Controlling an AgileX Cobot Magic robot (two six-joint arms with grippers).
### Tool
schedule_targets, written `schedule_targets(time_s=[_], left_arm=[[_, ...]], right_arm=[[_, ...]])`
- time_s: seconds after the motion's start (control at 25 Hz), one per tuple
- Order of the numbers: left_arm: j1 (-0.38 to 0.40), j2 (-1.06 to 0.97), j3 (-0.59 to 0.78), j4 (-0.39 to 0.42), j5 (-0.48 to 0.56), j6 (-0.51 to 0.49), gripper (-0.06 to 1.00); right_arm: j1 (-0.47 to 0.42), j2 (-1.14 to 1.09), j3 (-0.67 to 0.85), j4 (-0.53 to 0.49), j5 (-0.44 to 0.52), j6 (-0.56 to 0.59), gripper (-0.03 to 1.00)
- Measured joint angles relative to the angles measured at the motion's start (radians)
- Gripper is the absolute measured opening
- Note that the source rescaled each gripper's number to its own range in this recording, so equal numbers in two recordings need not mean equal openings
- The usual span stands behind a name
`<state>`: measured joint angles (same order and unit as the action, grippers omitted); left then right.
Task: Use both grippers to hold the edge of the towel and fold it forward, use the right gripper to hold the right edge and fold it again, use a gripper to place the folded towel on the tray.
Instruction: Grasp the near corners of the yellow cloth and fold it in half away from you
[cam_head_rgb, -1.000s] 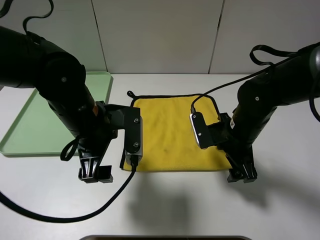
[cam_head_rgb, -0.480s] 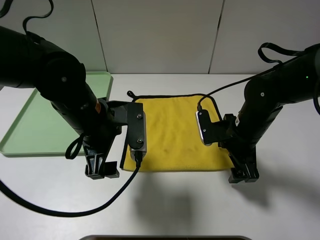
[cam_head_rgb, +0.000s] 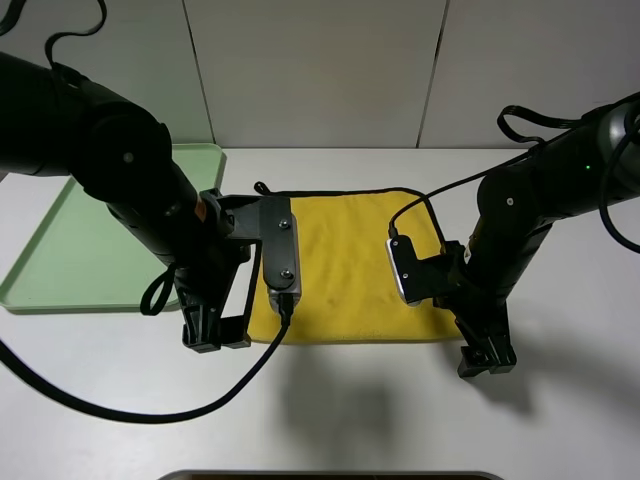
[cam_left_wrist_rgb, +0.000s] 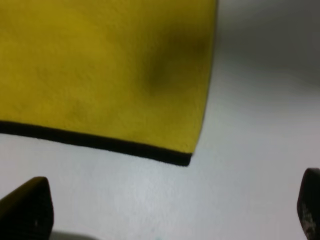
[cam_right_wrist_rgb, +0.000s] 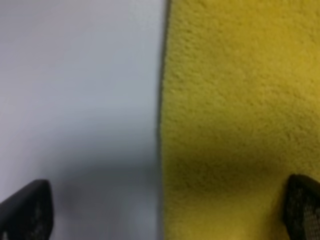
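The yellow towel (cam_head_rgb: 345, 265) lies flat on the white table (cam_head_rgb: 560, 420), near the green tray (cam_head_rgb: 60, 260). The left gripper (cam_head_rgb: 215, 335) and right gripper (cam_head_rgb: 487, 358) both stand spread wide and empty, at its two near corners, the right one low and the left one higher up. It looks soft, light and floppy, so I'd pinch the plain near edge (cam_head_rgb: 360, 340) at both corners together, or the middle will sag
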<state>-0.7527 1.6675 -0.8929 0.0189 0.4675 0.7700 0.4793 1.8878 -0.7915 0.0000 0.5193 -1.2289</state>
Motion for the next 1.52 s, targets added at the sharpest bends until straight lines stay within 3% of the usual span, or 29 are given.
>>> schedule_targets(time_s=[0.56, 0.84, 1.2, 1.32, 1.44, 1.52], left_arm=[[-0.007, 0.236, -0.050, -0.035, -0.056, 0.030, 0.96], [-0.063, 0.295, -0.106, -0.039, -0.070, 0.044, 0.95], [-0.074, 0.351, -0.119, -0.046, -0.039, 0.045, 0.94], [-0.074, 0.355, -0.123, -0.047, -0.039, 0.045, 0.86], [-0.074, 0.356, -0.125, -0.051, -0.049, 0.045, 0.67], [-0.074, 0.357, -0.125, -0.052, -0.058, 0.045, 0.54]], right_arm=[[0.000, 0.000, 0.000, 0.000, -0.016, 0.000, 1.00], [0.000, 0.000, 0.000, 0.000, -0.023, 0.000, 1.00], [0.000, 0.000, 0.000, 0.000, -0.026, 0.000, 1.00], [0.000, 0.001, 0.000, 0.000, -0.027, 0.000, 1.00], [0.000, 0.001, 0.000, 0.000, -0.028, 0.000, 1.00], [0.000, 0.001, -0.001, 0.000, -0.032, 0.000, 0.90]])
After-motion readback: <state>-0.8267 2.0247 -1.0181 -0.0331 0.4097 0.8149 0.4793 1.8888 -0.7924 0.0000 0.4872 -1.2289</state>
